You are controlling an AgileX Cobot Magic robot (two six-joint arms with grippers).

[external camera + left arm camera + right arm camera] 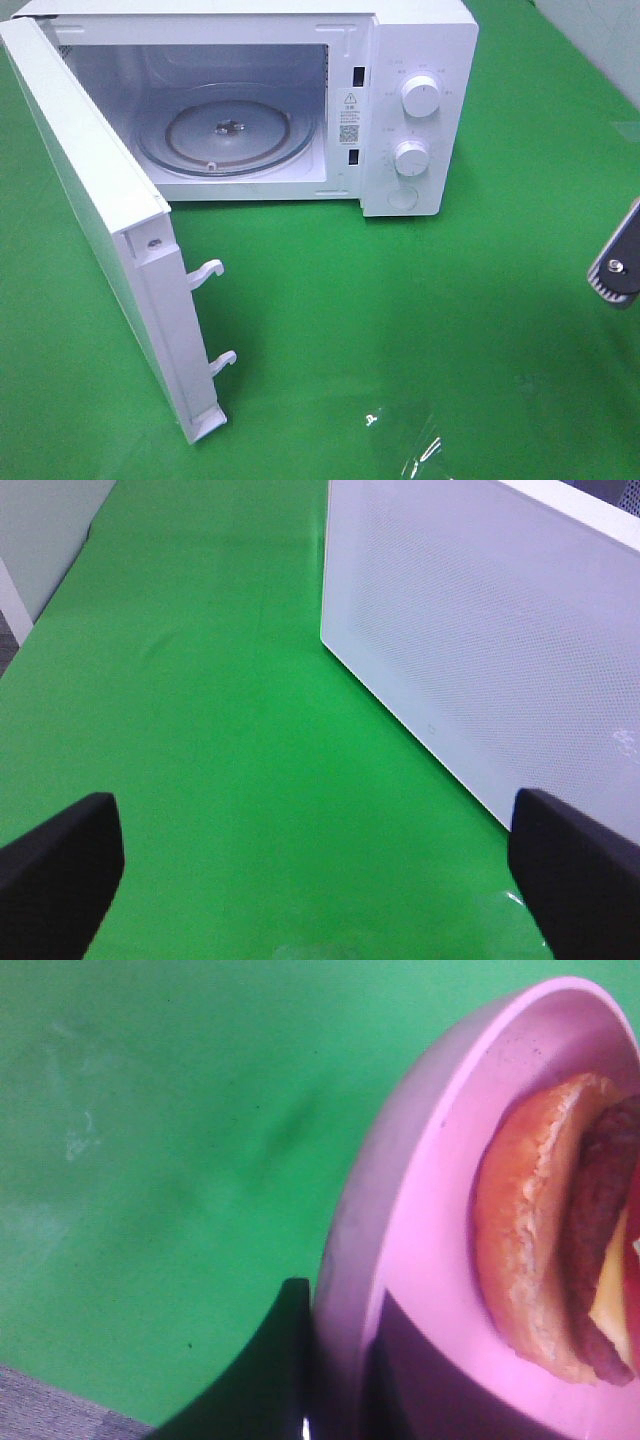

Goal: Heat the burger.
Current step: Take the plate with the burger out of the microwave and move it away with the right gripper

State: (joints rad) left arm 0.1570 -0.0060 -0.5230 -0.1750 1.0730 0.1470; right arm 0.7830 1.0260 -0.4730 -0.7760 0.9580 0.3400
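The burger (560,1250) shows only in the right wrist view, lying on a round pink plate (420,1160) with its bun, dark patty and yellow cheese visible. My right gripper (345,1380) is shut on the plate's rim, one dark finger (280,1370) outside it and the other inside. In the exterior high view only a dark part of the right arm (615,265) shows at the right edge; burger and plate are out of that view. My left gripper (320,880) is open and empty over the green cloth, beside the microwave door's outer face (480,650).
A white microwave (420,100) stands at the back with its door (100,220) swung wide to the left. Its glass turntable (225,130) is bare. Two dials (418,97) sit on its right panel. Green cloth (400,320) covers the table.
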